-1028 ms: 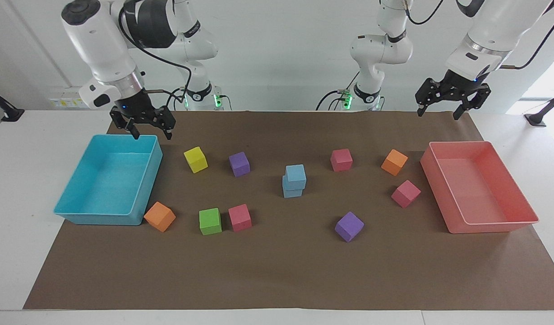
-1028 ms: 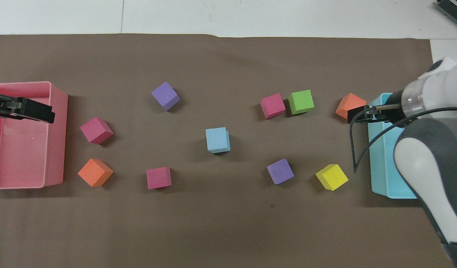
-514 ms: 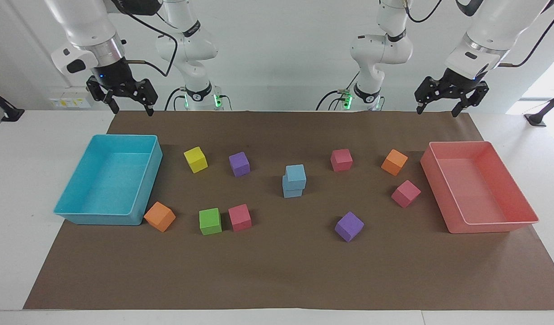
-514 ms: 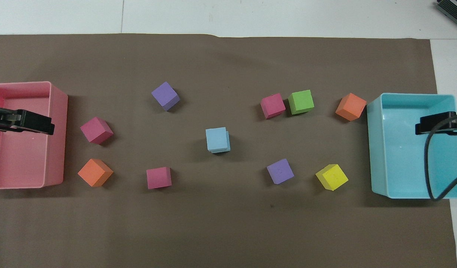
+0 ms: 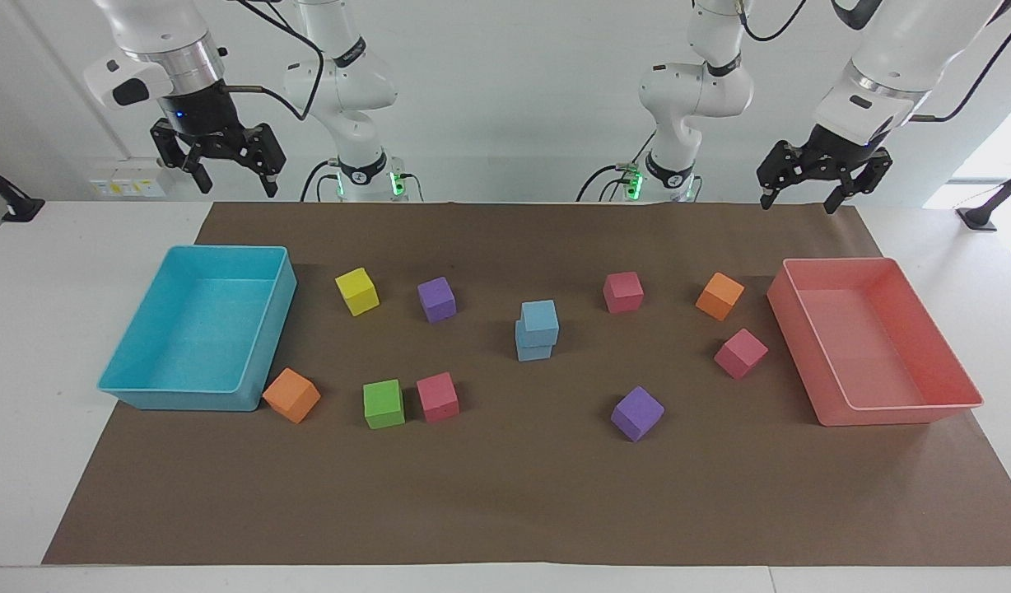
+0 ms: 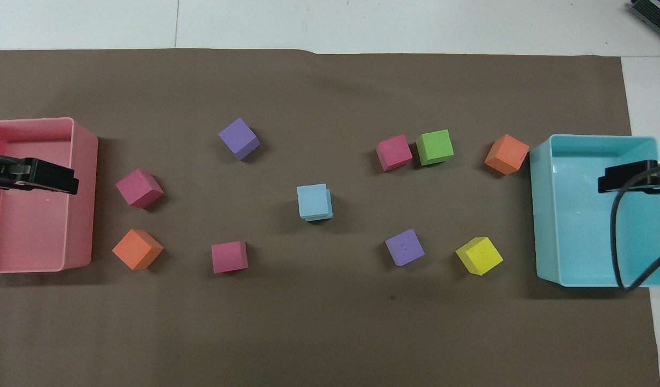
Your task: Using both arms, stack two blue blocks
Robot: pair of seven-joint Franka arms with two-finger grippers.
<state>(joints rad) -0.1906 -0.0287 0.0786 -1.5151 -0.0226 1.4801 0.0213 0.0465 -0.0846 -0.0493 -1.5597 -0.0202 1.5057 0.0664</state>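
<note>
Brown mat (image 5: pixel 505 494) covers the middle of the frame. Turquoise tray (image 5: pixel 258 383) mid-left of the facing view, pink tray (image 5: pixel 901 412) mid-right.

Two blue blocks at frame centre, one on the other: upper blue block (image 5: pixel 540 317) sits on lower blue block (image 5: pixel 532 349), skewed a little off square, so a sliver of the lower one shows past its edge from overhead. Stack looks done.

Right gripper (image 5: pixel 230 175), upper left, raised above the mat's top edge by the turquoise tray, jaws wide, empty. Left gripper (image 5: pixel 800 196), upper right, raised near the pink tray, jaws wide, empty. Stack lies roughly midway between them; neither clearly nearer.

Overhead view cuts off both grippers at the frame sides; lower block mostly covered there.
</note>
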